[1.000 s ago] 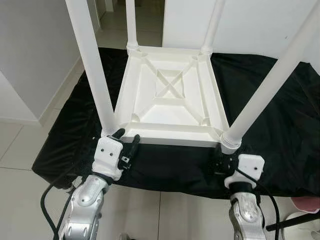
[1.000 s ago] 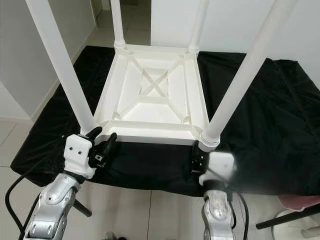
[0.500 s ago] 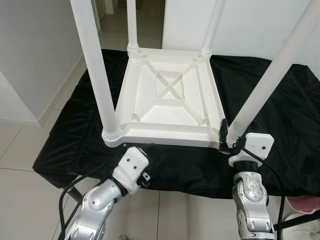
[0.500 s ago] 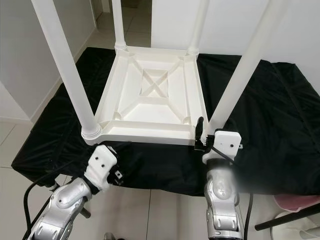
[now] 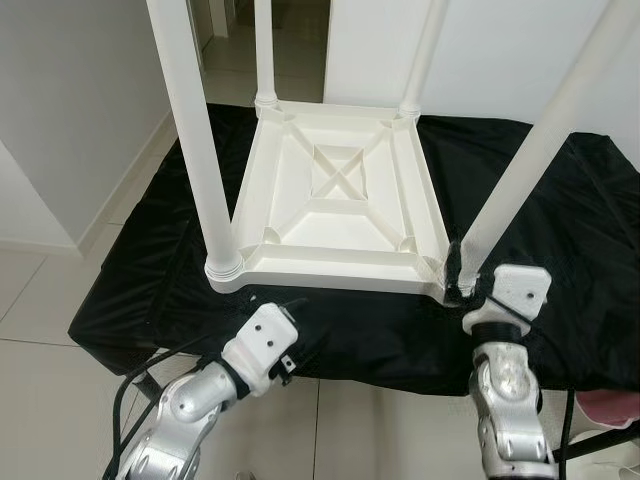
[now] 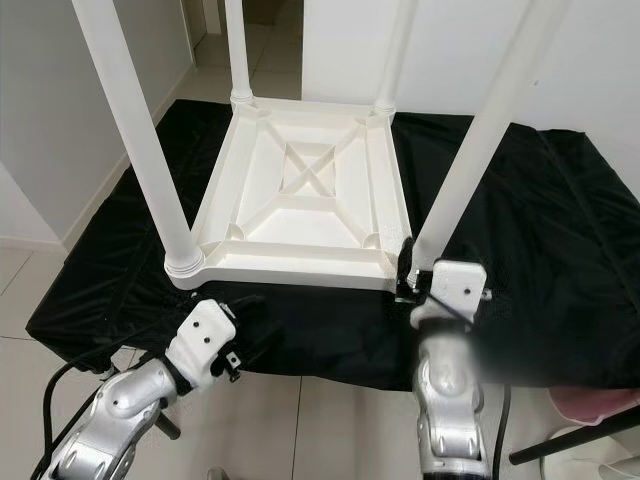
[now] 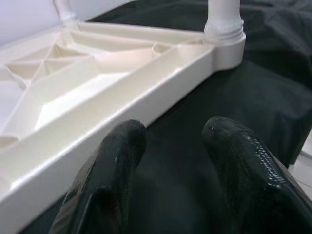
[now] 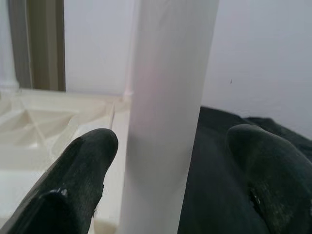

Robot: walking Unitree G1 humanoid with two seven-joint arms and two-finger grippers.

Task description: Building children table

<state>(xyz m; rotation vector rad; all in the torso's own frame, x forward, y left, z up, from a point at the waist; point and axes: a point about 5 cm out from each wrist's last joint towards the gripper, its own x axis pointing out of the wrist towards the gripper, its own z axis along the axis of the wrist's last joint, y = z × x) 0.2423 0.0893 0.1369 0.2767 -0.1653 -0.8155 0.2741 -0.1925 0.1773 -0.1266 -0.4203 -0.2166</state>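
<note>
Your left gripper [image 7: 170,161] has dropped off the table [image 5: 340,200], jaws spread and empty, while your right gripper [image 8: 165,165] now straddles the near-right leg [image 8: 168,97], jaws spread and not pinching, so that leg likely gets checked next.

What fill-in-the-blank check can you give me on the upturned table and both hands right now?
1. The white children's table lies upside down on a ____ cloth.
2. The number of legs fitted to it is ____.
3. The right hand has its open fingers on either side of a table ____.
4. The left hand hovers open over the cloth, beside the table's ____.

Missing words: black; four; leg; rim
</note>
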